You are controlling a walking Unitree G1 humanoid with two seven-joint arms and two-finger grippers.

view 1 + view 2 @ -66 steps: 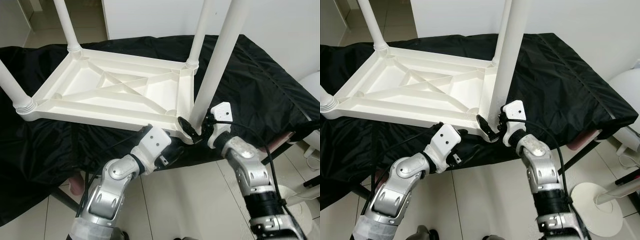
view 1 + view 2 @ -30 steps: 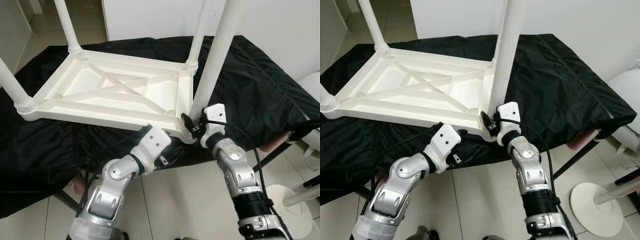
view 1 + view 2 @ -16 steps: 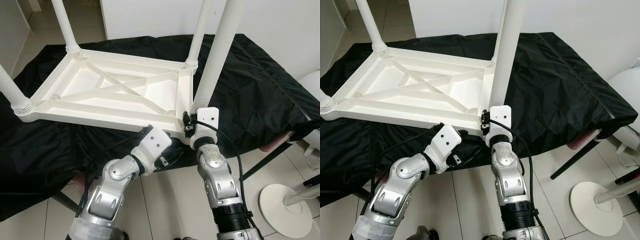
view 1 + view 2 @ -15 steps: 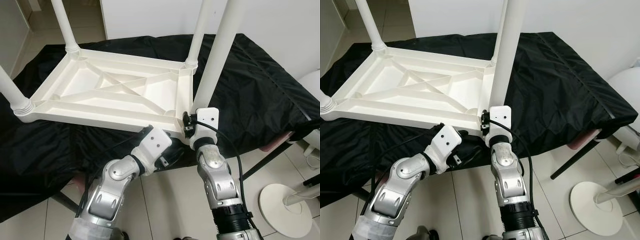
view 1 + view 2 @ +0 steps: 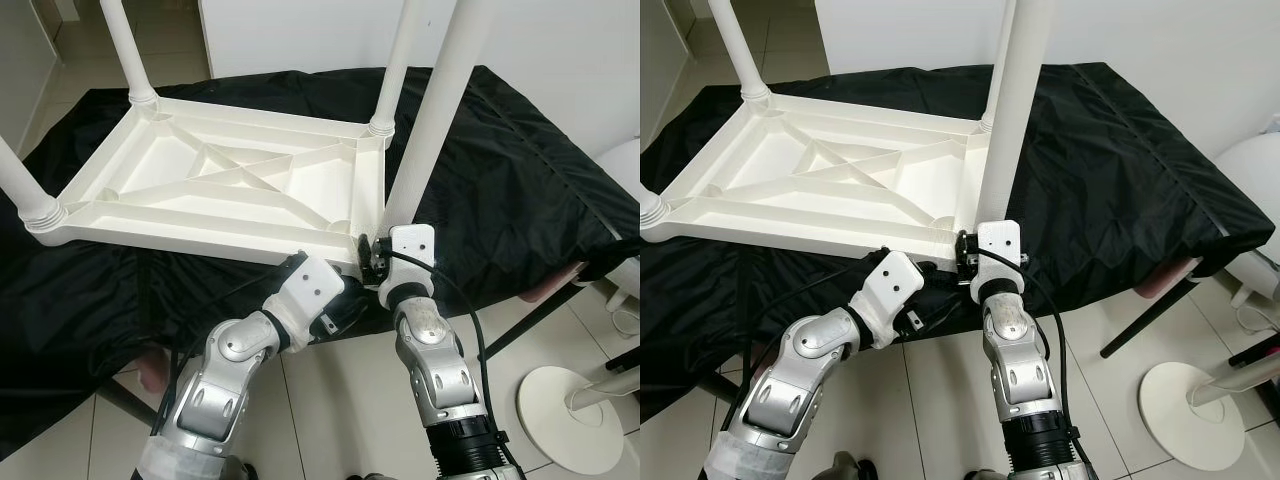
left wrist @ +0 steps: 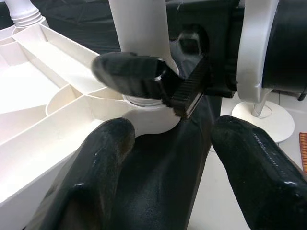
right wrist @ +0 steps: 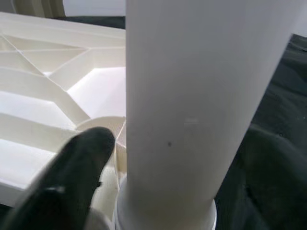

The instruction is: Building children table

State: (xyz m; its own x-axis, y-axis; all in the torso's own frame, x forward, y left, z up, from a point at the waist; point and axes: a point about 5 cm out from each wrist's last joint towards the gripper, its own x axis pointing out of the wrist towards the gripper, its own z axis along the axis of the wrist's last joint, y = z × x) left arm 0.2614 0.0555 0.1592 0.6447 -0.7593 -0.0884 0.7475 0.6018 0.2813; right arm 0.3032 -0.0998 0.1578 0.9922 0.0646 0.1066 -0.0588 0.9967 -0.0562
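Right wrist view: my right hand [image 7: 158, 158] is open around the near-right leg [image 5: 430, 110] near its socket. Inverted tabletop [image 5: 220, 180] lies on the black-covered surface [image 5: 500, 170], four legs seated. My left hand [image 6: 168, 158] hovers open beneath that corner. Remaining, I judge: tightening, then turning upright.

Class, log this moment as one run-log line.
scene: upturned white table on black cloth | right tool: open around near-corner leg near its base | left tool: open, below that corner

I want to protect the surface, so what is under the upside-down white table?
A black cloth lies under the white table and hangs over the edges. Whatever the cloth covers is hidden, apart from dark legs near the floor.
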